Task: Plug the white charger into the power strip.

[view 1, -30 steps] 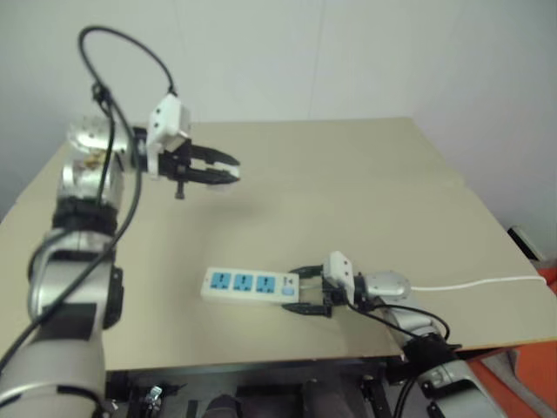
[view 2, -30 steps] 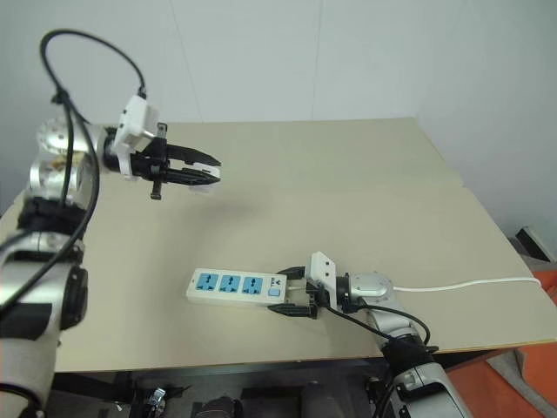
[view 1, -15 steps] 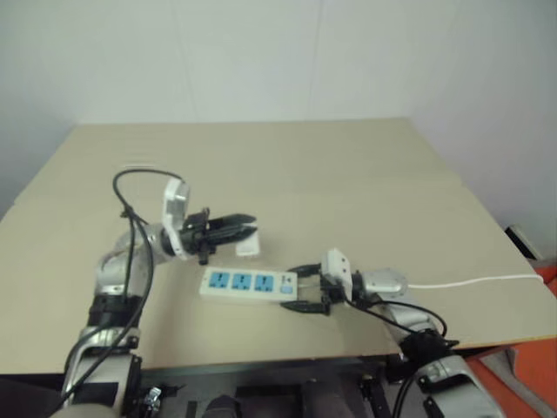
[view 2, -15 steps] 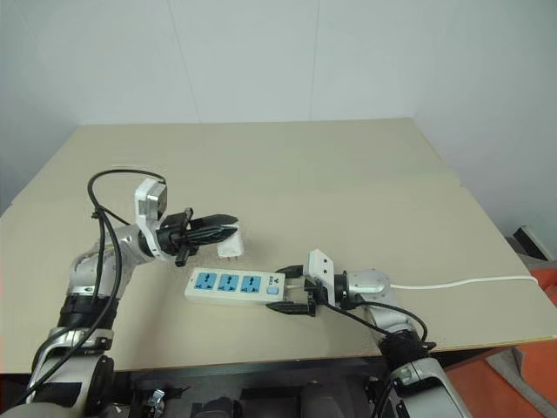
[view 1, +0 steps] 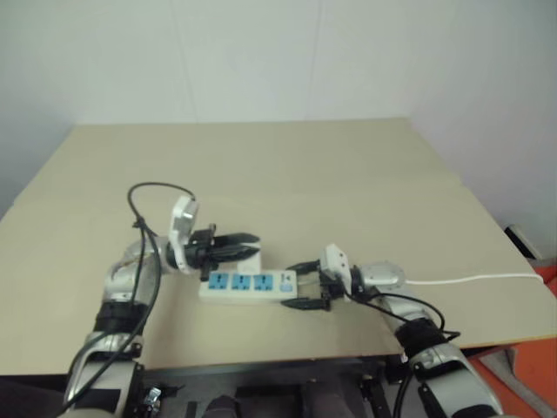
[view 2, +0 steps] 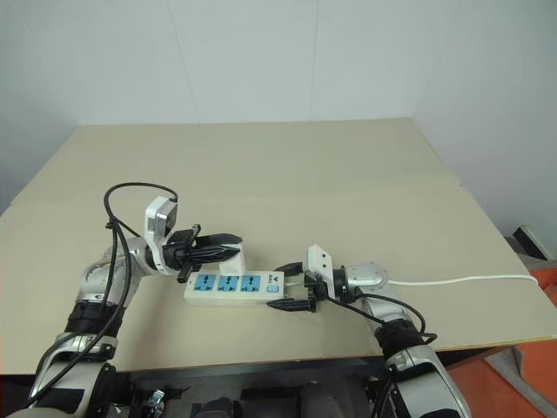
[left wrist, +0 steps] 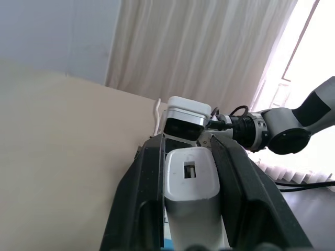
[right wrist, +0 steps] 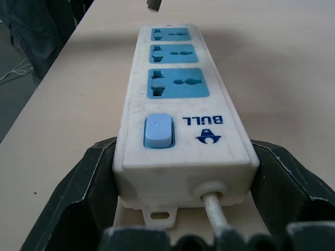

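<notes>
The power strip [view 2: 233, 287] lies flat near the table's front edge, its three blue sockets facing up. My right gripper [view 2: 287, 294] is shut on its switch end, and one finger [right wrist: 97, 172] presses each side of the power strip [right wrist: 180, 112]. My left gripper [view 2: 228, 246] is shut on the white charger [view 2: 233, 259], a small white block. It hovers just behind the strip's left sockets, pointing right. In the left wrist view the white charger [left wrist: 191, 183] sits clamped in my left gripper [left wrist: 188, 144].
The strip's thin white cord [view 2: 461, 281] runs right, past the table's edge. The beige table [view 2: 348, 174] stretches back to a pale wall. An orange object [view 2: 540, 287] sits beyond the right edge.
My left arm has dropped from high at the far left to just behind the strip, carrying the charger and rolling its wrist. The right gripper has stayed on the strip's end.
</notes>
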Controlling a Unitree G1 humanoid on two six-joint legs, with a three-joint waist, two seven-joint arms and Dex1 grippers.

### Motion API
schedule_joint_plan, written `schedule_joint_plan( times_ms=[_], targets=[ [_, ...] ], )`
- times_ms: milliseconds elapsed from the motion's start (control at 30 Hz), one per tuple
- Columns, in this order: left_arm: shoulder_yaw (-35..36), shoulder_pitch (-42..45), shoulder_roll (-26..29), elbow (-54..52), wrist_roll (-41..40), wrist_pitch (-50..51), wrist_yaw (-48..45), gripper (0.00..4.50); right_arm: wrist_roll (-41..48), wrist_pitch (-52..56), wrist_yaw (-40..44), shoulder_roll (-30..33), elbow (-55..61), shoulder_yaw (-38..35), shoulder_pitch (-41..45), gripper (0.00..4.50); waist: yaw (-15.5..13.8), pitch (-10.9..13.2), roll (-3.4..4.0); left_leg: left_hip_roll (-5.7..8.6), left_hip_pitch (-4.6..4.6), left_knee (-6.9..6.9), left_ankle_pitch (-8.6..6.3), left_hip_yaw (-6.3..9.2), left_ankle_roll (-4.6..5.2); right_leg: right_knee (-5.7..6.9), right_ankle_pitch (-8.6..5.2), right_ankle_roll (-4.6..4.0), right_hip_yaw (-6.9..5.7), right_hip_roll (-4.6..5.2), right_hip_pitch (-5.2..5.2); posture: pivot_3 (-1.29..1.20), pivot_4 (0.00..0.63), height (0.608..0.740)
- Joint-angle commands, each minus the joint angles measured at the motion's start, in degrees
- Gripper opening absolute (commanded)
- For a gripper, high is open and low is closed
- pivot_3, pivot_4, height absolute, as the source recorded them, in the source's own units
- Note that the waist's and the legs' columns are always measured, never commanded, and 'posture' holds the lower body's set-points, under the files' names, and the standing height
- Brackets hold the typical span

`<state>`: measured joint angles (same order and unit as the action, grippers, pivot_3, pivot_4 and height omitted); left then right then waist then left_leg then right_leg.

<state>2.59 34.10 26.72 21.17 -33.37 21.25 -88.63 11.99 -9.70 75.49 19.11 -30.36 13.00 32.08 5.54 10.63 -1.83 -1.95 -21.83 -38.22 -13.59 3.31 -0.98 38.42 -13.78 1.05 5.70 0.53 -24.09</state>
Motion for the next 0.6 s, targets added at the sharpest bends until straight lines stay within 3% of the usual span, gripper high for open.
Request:
schedule_joint_plan(
  times_ms=[33, 600],
  targets=[
    [-1.2, 0.2, -0.3, 1.4, 1.8, -3.4, -1.7, 1.03, -1.9, -0.2, 0.3, 0.1, -1.3, 1.2, -0.5, 3.44, 0.0, 0.0, 0.00, 0.00, 0.00, 0.00, 0.00, 0.00, 0.00, 0.00, 0.00, 0.00, 0.00, 0.00, 0.00, 0.00, 0.150, 0.740],
    [-2.7, 3.5, -5.0, 11.5, 5.5, -9.9, -2.7, 1.03, -2.4, -0.3, 0.0, 0.4, -0.8, 1.5, -0.7, 3.44, 0.0, -0.1, -0.03, 0.00, 0.01, 0.01, 0.00, 0.00, 0.00, -0.02, 0.00, 0.00, 0.01, -0.01, 0.03, 0.00, 0.150, 0.740]
  ],
)
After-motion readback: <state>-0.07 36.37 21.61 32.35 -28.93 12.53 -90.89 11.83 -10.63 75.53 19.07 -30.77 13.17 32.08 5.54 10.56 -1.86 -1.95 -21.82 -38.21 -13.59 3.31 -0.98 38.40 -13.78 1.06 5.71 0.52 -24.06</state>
